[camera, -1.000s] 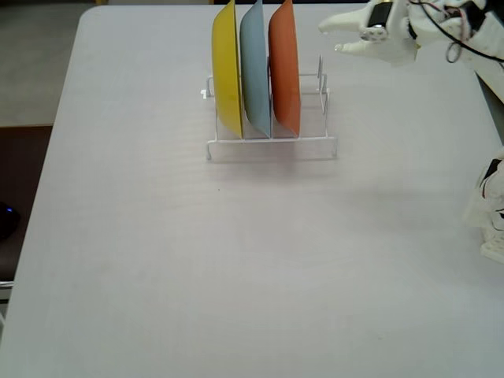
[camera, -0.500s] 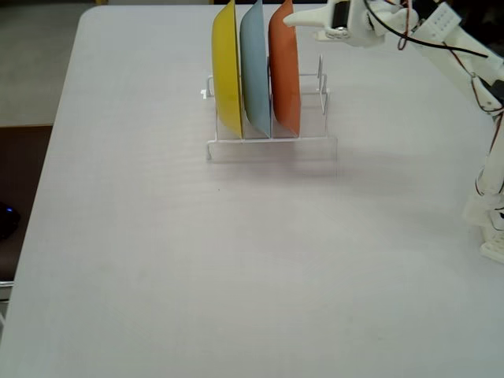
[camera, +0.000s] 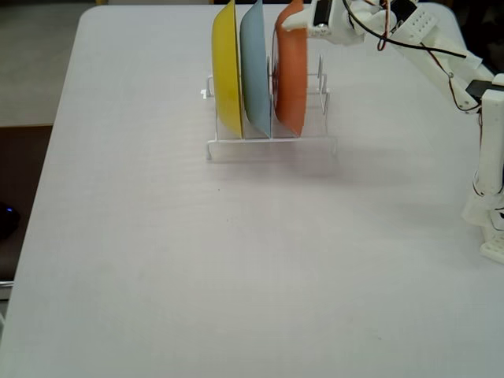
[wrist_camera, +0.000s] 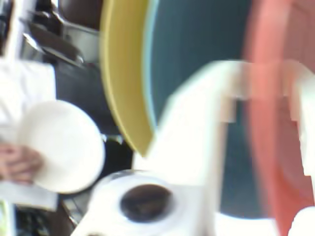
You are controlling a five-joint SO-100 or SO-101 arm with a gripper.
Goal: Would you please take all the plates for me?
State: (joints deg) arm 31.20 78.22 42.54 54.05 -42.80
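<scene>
Reaching, in the wrist view, past the yellow plate (wrist_camera: 123, 73) with the gripper (wrist_camera: 268, 93) astride the orange plate (wrist_camera: 275, 162), grip blurred beyond telling, then, in the fixed view, meeting that orange plate (camera: 291, 75) at its top rim, rightmost in the wire rack (camera: 272, 146), blue plate (camera: 256, 71) just beside, likely needing a straight lift into open room above.

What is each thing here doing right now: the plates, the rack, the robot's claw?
Yellow plate: standing on edge in the rack.
Light blue plate: standing on edge in the rack, between yellow and orange.
Orange plate: on edge in the rack, the claw at its top rim.
Cream-white plate: off the rack, held by a person's hand.
Wire rack: upright on the table.
Claw: at the orange plate's rim; grip unclear.
</scene>
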